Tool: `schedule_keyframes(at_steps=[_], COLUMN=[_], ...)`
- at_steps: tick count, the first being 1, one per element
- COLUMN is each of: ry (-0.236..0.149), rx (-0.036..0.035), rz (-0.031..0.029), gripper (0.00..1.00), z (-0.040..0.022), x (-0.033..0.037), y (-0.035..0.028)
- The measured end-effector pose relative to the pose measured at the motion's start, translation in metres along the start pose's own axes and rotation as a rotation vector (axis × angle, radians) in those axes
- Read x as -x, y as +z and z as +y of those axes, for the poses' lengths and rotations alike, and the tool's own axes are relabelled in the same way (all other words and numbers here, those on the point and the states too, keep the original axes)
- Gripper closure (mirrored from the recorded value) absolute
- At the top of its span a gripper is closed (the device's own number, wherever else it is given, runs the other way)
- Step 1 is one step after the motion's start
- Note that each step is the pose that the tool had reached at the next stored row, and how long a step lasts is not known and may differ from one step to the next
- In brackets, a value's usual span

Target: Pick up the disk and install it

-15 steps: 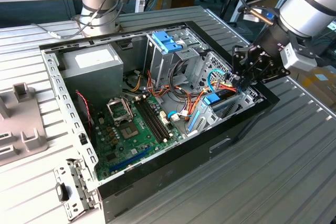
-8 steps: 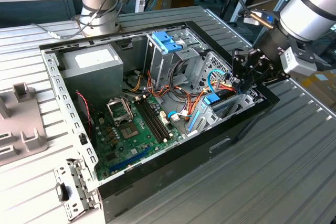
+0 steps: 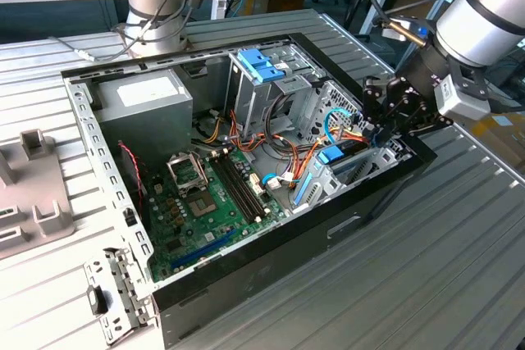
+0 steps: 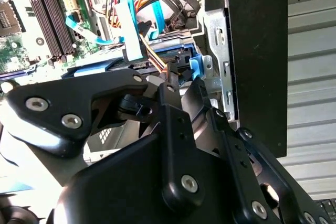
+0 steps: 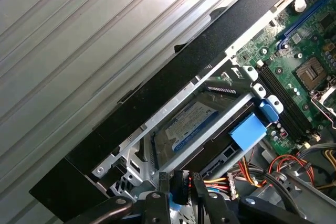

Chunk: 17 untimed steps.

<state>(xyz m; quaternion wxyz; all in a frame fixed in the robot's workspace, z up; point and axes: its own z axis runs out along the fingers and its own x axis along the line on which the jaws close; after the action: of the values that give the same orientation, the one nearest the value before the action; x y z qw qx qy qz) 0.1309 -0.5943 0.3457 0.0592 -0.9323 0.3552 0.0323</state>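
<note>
The black fingers (image 5: 181, 195) of the gripper (image 3: 392, 112) stand close together over the front corner of the open computer case; in the first wrist view their tips pinch at a small dark connector among the cables, though whether they truly grip it I cannot tell. In the second wrist view the gripper's black linkages (image 4: 173, 145) crowd over that same corner, with a blue tab (image 4: 195, 66) just past them.

Directly beside the fingertips lies the disk (image 5: 191, 124), a flat dark rectangular drive with a pale label, already seated in the low metal bay (image 5: 157, 129) along the case's black front wall (image 5: 157, 93). Its bright blue end tab (image 5: 248, 132) points toward the green motherboard (image 3: 205, 202). In the exterior view the disk (image 3: 335, 156) shows as a blue patch low in the case, just under the gripper.

Orange, red and yellow wires (image 3: 303, 153) run between the bay and the board. Farther back stands the tall metal cage (image 3: 262, 96) topped by a lighter blue plastic latch (image 3: 258, 63), and beyond it the grey power supply box (image 3: 143, 100).

The black tower case (image 3: 271, 260) lies on its side on the ribbed grey metal bench (image 3: 426, 268). The silver arm (image 3: 492, 6) reaches in from the exterior view's right.
</note>
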Motion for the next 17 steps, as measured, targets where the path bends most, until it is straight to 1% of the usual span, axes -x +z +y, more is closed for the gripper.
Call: schedule_keyframes(at_steps=[2,3,4,5,12,13,14,17], ry=[0.0,0.0,-0.001,-0.001,-0.001,-0.001,-0.001,-0.001], rx=[-0.0003,-0.0024,-0.0056,-0.0059,-0.007,-0.0071,-0.0074,-0.008], rz=[0.0004,0.0023,0.006,0.0067,0.0081,0.0083,0.0086,0.0091], gripper=[0.7,0.7,0.7,0.7,0.71,0.78,0.8,0.8], z=[0.0,0.0001,0.0001,0.0,0.0,0.0,0.0,0.0], x=[0.0,0.0,0.0,0.0,0.0,0.0,0.0,0.0], y=[0.0,0.0001,0.0001,0.0,0.0,0.0,0.0,0.0])
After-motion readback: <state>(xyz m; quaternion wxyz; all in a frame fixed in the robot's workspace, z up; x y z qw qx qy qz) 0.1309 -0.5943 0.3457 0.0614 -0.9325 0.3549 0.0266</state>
